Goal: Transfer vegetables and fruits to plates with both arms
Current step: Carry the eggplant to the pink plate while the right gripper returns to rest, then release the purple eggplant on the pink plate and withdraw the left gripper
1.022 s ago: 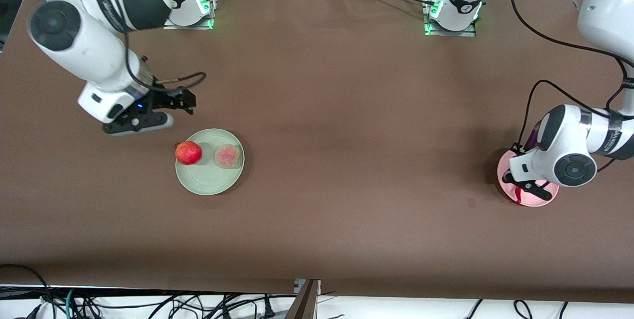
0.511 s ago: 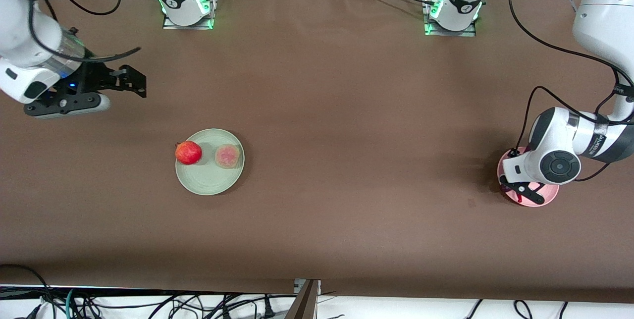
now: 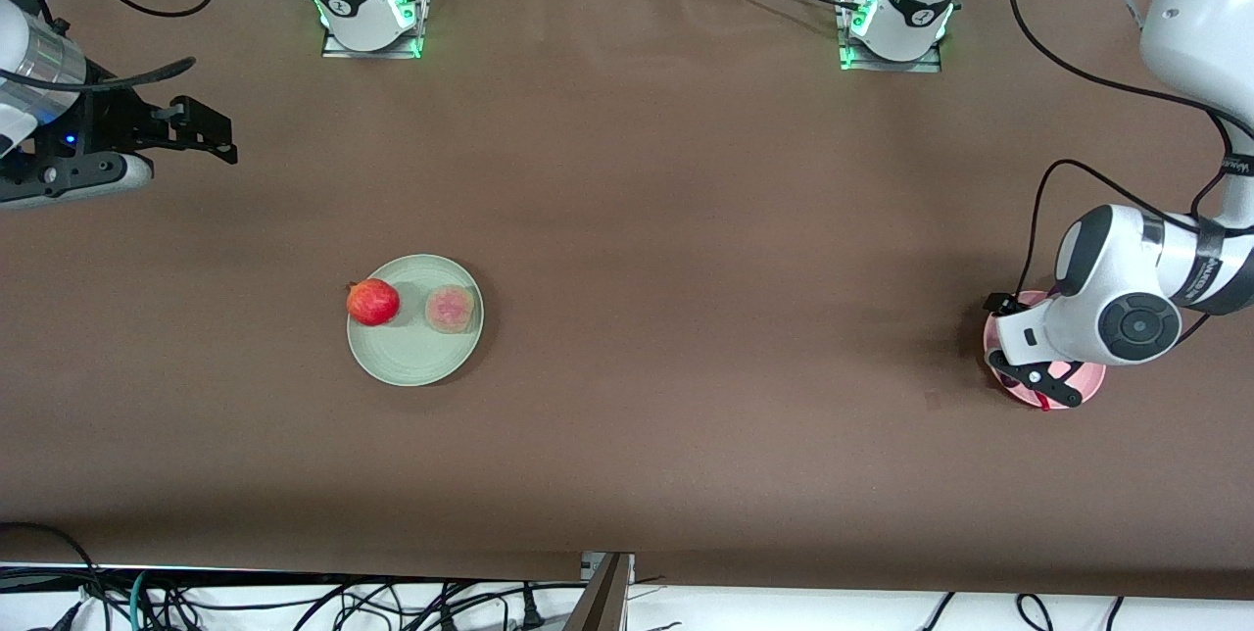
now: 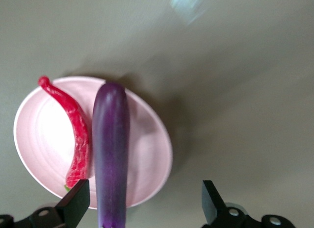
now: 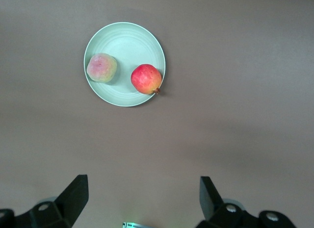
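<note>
both fruits (image 3: 372, 302) parked on mint plate (image 3: 411, 362), eggplant (image 4: 111, 149) and chili (image 4: 73, 139) on pink plate (image 4: 147, 154), sorted by kind; left gripper (image 4: 142, 208) spread wide just above after release, right gripper (image 5: 140, 201) spread, idle near table edge.

right claw (image 3: 211, 136) retreated to table edge | left claw (image 4: 142, 208) opened (eggplant (image 4: 111, 149) released)

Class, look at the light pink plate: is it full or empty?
Full: the pink plate holds the purple eggplant and the red chili pepper, lying side by side under the open left gripper.
</note>
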You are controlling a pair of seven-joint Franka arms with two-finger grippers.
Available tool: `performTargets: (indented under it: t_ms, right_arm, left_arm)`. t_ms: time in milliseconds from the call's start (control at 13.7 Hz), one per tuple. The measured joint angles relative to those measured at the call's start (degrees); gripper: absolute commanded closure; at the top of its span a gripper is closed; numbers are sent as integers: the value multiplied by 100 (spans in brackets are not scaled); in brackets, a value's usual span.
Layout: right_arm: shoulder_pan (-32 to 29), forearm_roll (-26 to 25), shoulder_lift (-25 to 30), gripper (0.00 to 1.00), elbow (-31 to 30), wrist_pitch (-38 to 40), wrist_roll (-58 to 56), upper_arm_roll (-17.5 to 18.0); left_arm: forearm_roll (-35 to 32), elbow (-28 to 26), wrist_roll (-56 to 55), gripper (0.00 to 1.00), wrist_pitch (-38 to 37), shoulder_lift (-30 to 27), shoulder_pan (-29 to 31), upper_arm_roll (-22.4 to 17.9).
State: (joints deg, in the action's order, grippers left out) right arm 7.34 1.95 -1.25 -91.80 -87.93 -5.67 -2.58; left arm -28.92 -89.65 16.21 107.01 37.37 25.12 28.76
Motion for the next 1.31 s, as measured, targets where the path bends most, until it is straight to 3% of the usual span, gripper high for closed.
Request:
performTargets:
  t_ms: [219,584,1022,1314]
  right_arm:
    - [-8,-22,232,0,-301,-120,49,0]
    - [-10,-262,218,0,-192,-298,55,6]
    - [-21,-283,-34,0,136,-289,60,4]
    - [-18,-283,-77,0,177,-285,63,11]
  left_arm:
    - [767,465,-18,0,-115,-425,-18,197]
    - [1052,1399,-467,0,-922,-665,1,252]
    - [1370,1537,-1038,0,-1747,-1447,139,263]
    - [1716,1597,-1806,0,-1774,-1513,180,276]
